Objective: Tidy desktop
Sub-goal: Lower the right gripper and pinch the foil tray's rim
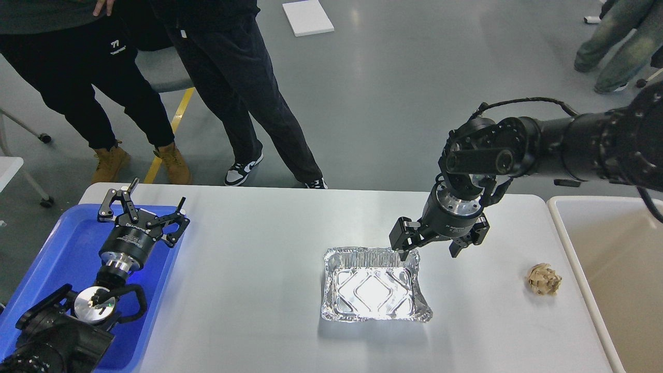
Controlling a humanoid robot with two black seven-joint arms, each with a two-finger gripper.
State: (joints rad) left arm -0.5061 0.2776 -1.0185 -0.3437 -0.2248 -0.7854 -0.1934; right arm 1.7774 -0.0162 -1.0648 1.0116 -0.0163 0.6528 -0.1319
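Desktop [248, 290]: white-grey, spanning the near scene. Foil tray [374, 285] at centre; crumpled paper ball [544, 279] to its right. Right gripper [431, 253]: fingers spread, high above the desktop. Left gripper [145, 204]: spread, empty, above blue tray [46, 259] at the desktop's left end.

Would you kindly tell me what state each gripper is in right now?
Left gripper: open, empty, over the blue tray.
Right gripper: open, empty, high above the desktop.
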